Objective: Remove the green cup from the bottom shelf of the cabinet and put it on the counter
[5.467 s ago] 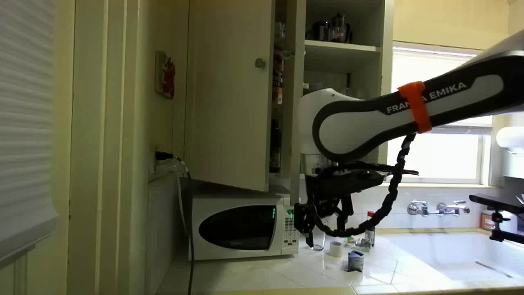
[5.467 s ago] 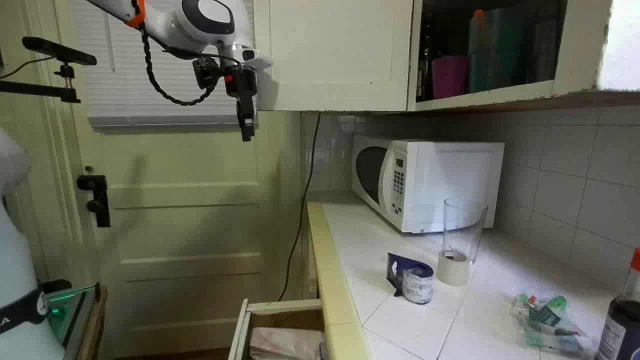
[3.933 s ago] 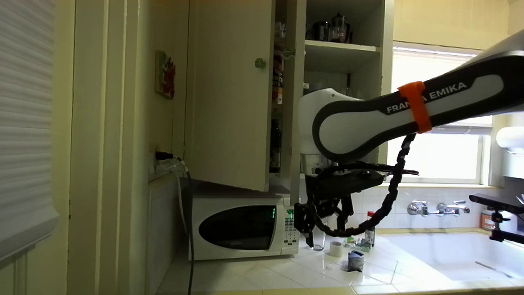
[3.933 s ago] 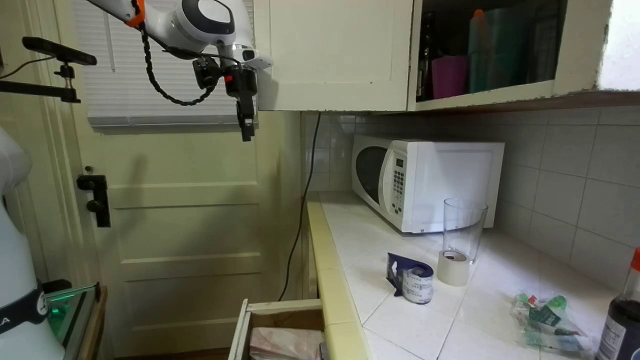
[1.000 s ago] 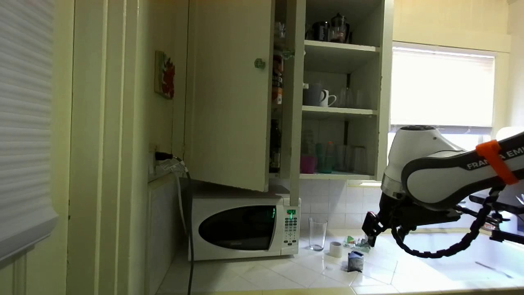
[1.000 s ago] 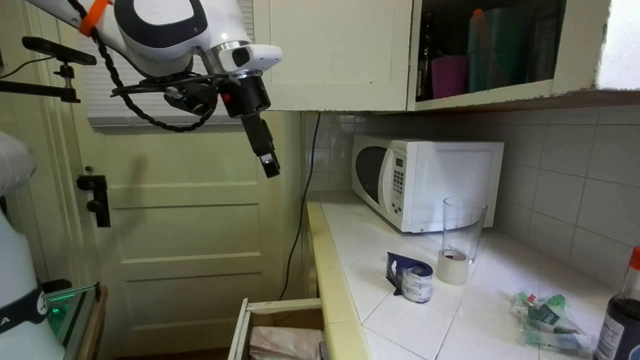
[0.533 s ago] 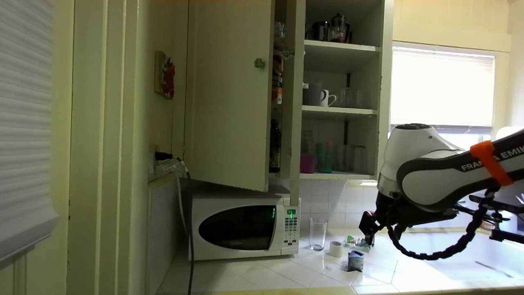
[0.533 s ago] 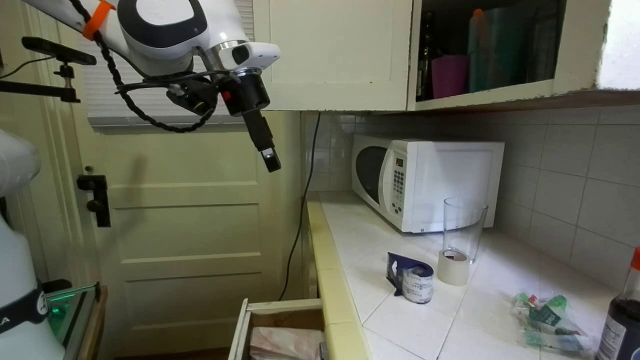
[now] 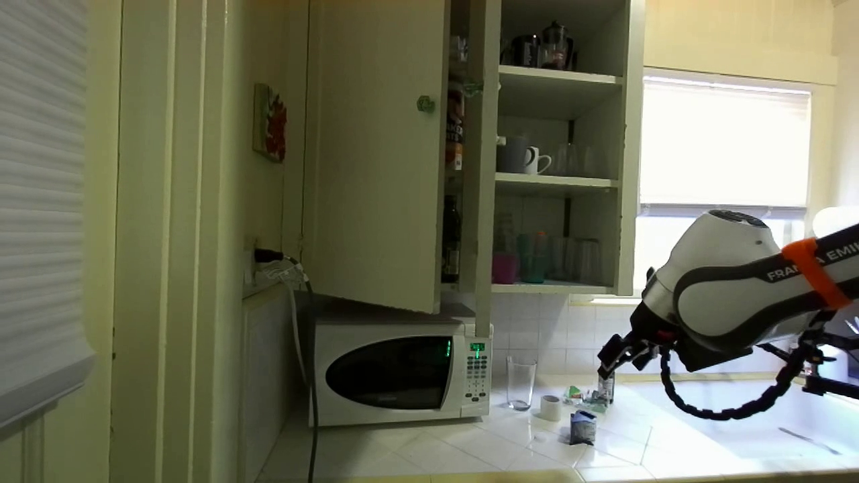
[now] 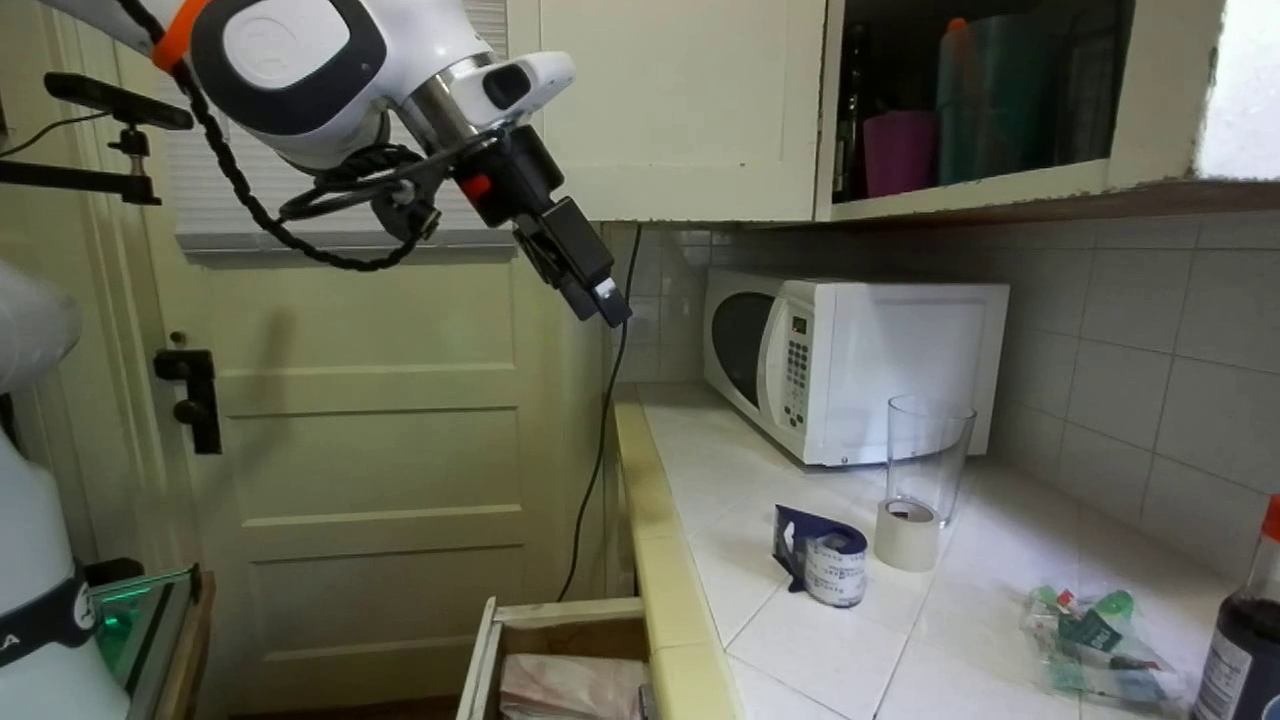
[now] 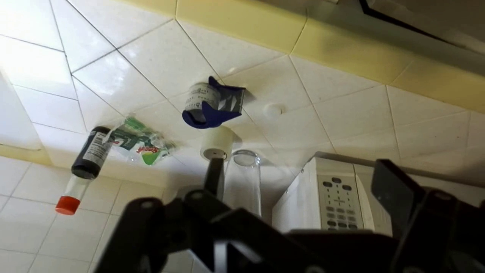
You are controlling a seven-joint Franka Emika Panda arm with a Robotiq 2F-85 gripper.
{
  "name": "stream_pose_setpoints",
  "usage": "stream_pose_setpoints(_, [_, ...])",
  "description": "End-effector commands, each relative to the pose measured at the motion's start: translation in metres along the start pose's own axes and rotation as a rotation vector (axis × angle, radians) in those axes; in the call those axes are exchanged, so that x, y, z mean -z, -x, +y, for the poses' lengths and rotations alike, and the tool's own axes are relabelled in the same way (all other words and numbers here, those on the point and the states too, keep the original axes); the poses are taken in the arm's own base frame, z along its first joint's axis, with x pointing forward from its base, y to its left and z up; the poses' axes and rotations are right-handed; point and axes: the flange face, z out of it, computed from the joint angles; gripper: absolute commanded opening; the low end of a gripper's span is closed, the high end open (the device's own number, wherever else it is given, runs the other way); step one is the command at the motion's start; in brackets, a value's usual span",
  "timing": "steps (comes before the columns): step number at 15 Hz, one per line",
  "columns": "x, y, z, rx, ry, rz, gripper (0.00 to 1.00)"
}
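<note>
The green cup [image 9: 527,265] stands on the bottom shelf [image 9: 557,288] of the cabinet [image 9: 629,168], beside a pink cup [image 9: 504,268]. In an exterior view the green cup [image 10: 1010,100] is dim inside the cabinet, close to something with an orange top. My gripper [image 9: 624,367] is open and empty, lower than the shelf and outside the cabinet. In an exterior view the gripper [image 10: 605,305] is tilted toward the microwave. In the wrist view the gripper [image 11: 301,178] has its fingers wide apart, above the counter [image 11: 159,57]. The green cup is out of the wrist view.
On the counter stand a white microwave [image 10: 900,370], a clear glass [image 10: 928,450], a tape roll [image 10: 905,540], a blue tape dispenser [image 10: 820,555], a plastic bag [image 10: 1100,640] and a red-capped bottle [image 10: 1235,640]. A cabinet door [image 10: 680,110] stands open. A drawer [image 10: 560,612] is open below.
My arm has moved away from in front of the cabinet and lower, bringing the shelves into sight. In the last half second the gripper has tilted up toward the microwave. The cups have not moved.
</note>
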Motion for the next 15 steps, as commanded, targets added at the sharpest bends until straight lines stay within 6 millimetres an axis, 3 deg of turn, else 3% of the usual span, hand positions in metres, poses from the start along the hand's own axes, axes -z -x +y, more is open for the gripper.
stream_pose_setpoints(1, [-0.021,-0.021,0.044,-0.075,-0.102,0.035,1.0])
stream_pose_setpoints(3, [-0.029,-0.046,0.07,-0.118,-0.154,0.051,1.0])
stream_pose_setpoints(6, [-0.04,-0.09,0.088,-0.178,-0.188,0.033,1.0])
stream_pose_setpoints(7, [-0.024,-0.058,0.083,-0.158,-0.181,0.072,1.0])
stream_pose_setpoints(9, [-0.032,-0.081,0.086,-0.171,-0.175,0.059,1.0])
stream_pose_setpoints(12, [-0.041,-0.09,0.084,-0.166,-0.164,0.046,1.0])
stream_pose_setpoints(13, [-0.033,-0.087,0.083,-0.214,-0.174,0.08,1.0])
stream_pose_setpoints(15, [-0.014,-0.102,0.083,-0.316,-0.181,0.16,1.0])
